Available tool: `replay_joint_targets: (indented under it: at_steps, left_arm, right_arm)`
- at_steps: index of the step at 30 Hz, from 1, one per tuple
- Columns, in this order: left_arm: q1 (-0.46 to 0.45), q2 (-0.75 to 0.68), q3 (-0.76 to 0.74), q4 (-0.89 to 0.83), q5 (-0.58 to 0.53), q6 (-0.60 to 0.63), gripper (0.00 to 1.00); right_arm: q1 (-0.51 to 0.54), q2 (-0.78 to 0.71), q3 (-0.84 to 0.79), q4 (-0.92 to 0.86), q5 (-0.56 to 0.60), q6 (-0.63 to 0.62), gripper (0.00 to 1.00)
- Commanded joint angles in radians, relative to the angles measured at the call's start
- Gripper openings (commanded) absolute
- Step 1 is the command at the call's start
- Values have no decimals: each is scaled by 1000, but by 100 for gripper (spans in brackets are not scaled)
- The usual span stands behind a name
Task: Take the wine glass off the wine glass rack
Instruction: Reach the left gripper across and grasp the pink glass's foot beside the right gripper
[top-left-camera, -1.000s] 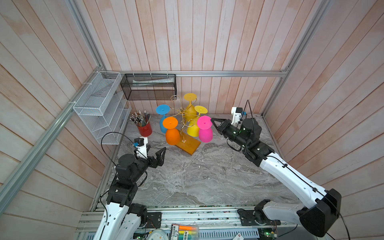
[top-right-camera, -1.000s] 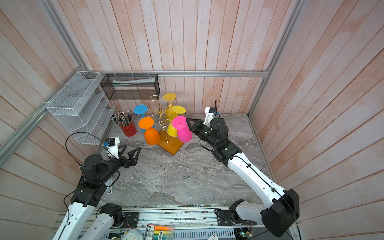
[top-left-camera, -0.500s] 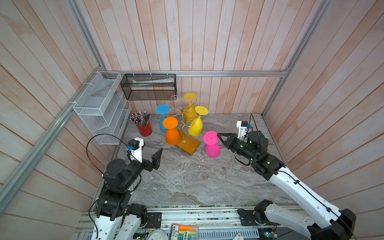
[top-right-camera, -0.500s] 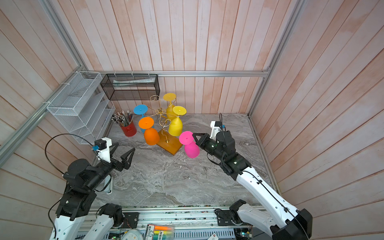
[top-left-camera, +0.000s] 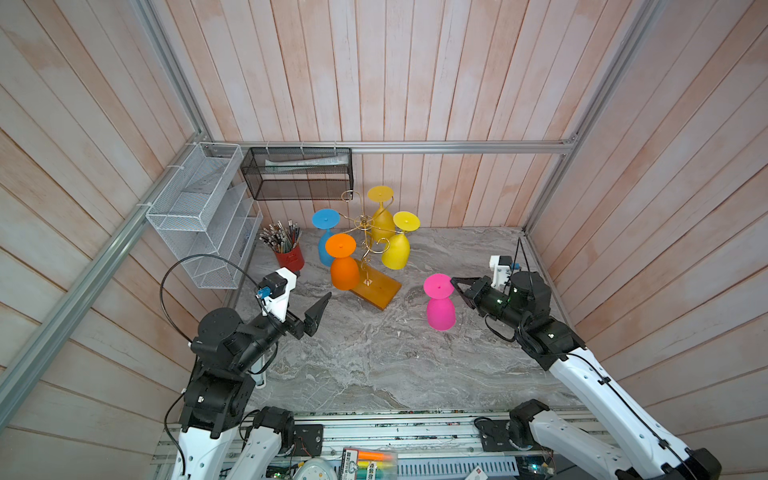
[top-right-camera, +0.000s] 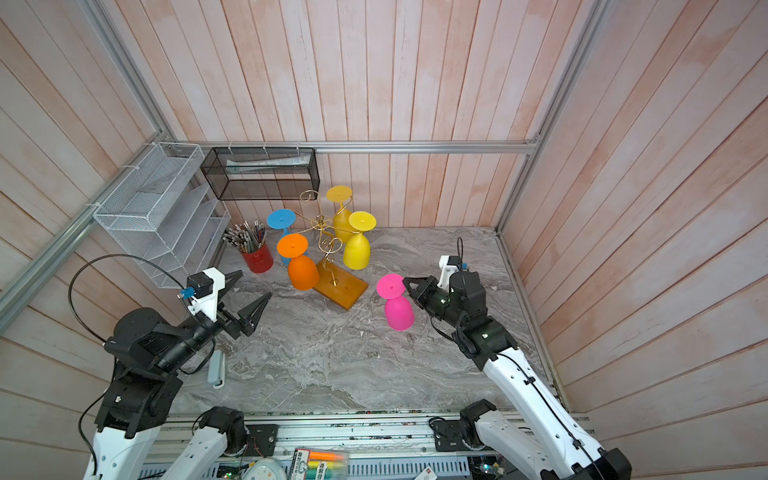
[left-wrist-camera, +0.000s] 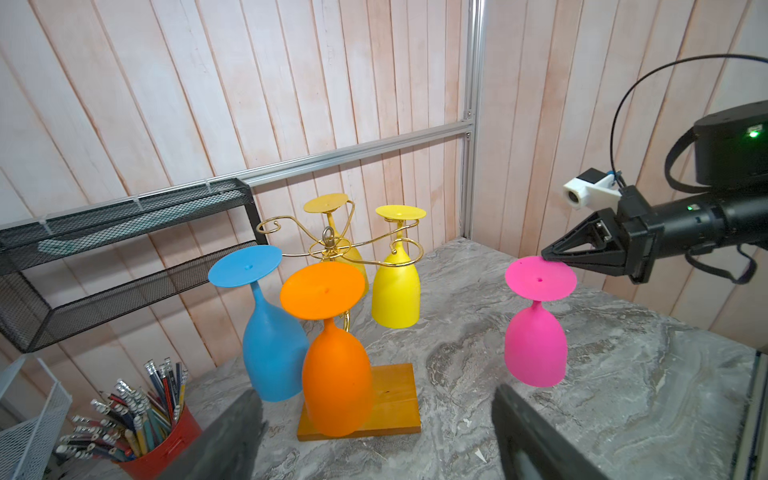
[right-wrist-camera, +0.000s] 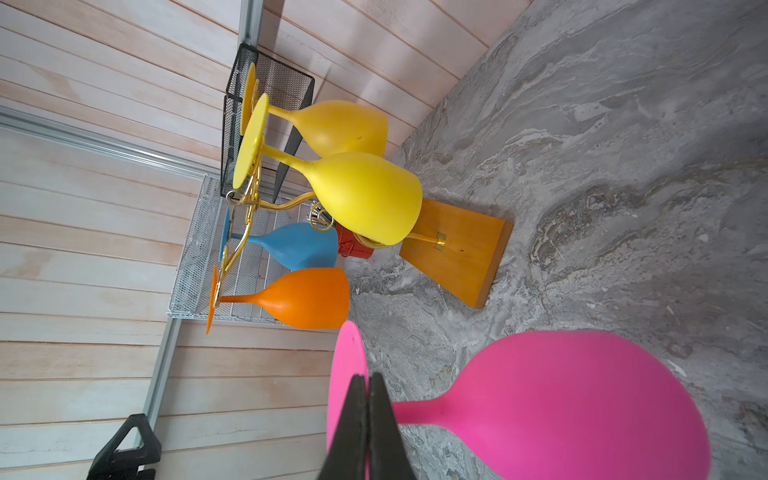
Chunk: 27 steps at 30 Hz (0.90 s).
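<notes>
Centre-right in both top views, the right gripper (top-left-camera: 453, 283) pinches the pink glass (top-left-camera: 439, 311) by its foot. The stem is upright, bowl down, clear of the rack (top-left-camera: 376, 289), rim well above the table (top-left-camera: 374, 365). The left gripper (top-right-camera: 250, 287) is spread, farther off.

Marble tabletop (top-left-camera: 374, 365) carries wine glass rack (top-left-camera: 376, 289), red pencil cup (top-left-camera: 289, 259).

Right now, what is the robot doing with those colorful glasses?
The right gripper is shut on the foot of the pink wine glass, holding it upside down, clear of the wine glass rack. Four other glasses hang on the rack. The left gripper is open, holding nothing.
</notes>
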Motion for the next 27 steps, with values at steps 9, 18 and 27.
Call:
replay_joint_targets:
  at_steps: [9, 18, 27]
  left_arm:
    - [-381, 226, 120, 74, -226, 170, 87]
    - [-810, 481, 195, 150, -641, 372, 84]
    - [-942, 681, 230, 304, -794, 599, 69]
  right_arm:
    - [-81, -23, -13, -21, -77, 16, 0]
    - [-155, -50, -15, -69, -119, 12, 0]
    - [-234, -92, -36, -89, -200, 11, 0]
